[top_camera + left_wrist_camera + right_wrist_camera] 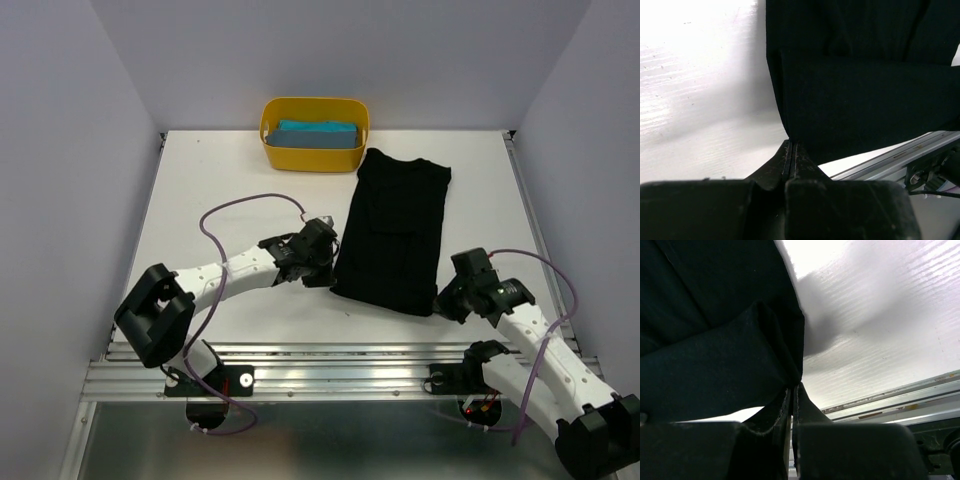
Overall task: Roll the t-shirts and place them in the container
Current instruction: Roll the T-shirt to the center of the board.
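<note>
At the near hem, the left gripper (791,146) and right gripper (792,389) each pinched a corner of the black t-shirt (395,230), lying folded long on the tabletop (230,180). Rolling well likely meant lifting both corners evenly, keeping the first turn tight. Beyond, the teal t-shirt (318,134) sat in a yellow tub (268,140) against pale walls (60,150).

Bright even overhead light, blown-out table (690,40) glare, soft shadows, blurred foregrounds.
</note>
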